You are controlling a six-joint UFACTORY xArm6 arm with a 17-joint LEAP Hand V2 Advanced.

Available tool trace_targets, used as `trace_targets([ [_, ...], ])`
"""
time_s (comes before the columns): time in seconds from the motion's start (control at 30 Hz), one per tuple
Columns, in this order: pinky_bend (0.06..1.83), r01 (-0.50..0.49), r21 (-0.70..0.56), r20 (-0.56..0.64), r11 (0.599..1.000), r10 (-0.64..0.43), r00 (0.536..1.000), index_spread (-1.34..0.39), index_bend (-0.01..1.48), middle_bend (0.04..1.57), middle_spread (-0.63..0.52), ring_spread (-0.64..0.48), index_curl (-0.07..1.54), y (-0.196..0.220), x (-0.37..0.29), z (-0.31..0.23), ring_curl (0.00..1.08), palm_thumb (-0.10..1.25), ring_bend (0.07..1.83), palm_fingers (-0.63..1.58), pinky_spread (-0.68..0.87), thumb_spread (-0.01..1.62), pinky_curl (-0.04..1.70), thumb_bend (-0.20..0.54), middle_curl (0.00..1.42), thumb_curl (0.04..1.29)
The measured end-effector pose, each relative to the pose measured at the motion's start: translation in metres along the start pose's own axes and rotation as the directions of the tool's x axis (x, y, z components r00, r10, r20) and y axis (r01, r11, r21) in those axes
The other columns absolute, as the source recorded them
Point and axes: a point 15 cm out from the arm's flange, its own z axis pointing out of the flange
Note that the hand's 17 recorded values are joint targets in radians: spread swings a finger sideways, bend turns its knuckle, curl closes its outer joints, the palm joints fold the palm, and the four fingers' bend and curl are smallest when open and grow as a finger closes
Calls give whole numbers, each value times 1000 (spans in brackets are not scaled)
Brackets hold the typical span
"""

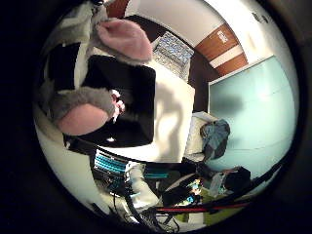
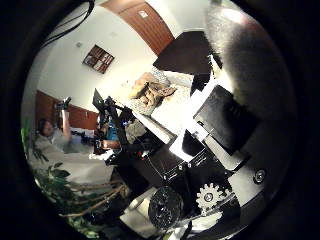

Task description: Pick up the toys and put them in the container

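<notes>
A grey plush toy with pink patches [image 1: 125,39] fills much of the right little finger side palm view, close to the palm, with a second part of it lower [image 1: 83,109]. It hangs over a black container [image 1: 136,97] that stands on a white table [image 1: 177,115]. In the right thumb side palm view its grey fur [image 2: 243,60] lies against my hand [image 2: 228,120], whose black and white fingers curl beside it. A brown cloth lies on a patterned sofa farther off.
A patterned grey sofa stands beyond the table. Shelves with equipment [image 1: 115,168] stand by the table on the floor. Dark floor lies behind the brown cloth. A green plant [image 2: 55,185] is at the room's side.
</notes>
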Motion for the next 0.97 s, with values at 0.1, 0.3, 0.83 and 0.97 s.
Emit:
trace_targets([
  [0.1, 1100, -27, -3, -4, 1000, 27, 1000, -290, 912, 1204, -174, -281, 1031, -3, 6, 4, 912, 952, 1224, 1077, -248, 968, 1123, -18, 911, 736],
  [0.3, 967, -21, -5, 3, 1000, 21, 1000, -402, 338, 862, -231, -298, 819, -7, 10, 10, 699, 718, 1068, 619, -474, 1100, 875, -33, 710, 555],
  [0.83, 471, 12, -60, -28, 998, -13, 1000, -491, 174, 302, -32, 189, 380, 4, 45, 13, 296, 630, 374, 106, 466, 1148, 500, -20, 364, 384],
  [0.97, 417, -19, -88, -44, 996, 15, 999, -480, 182, 248, -31, 195, 350, 25, 63, -2, 267, 632, 316, 159, 469, 1147, 438, -20, 341, 374],
])
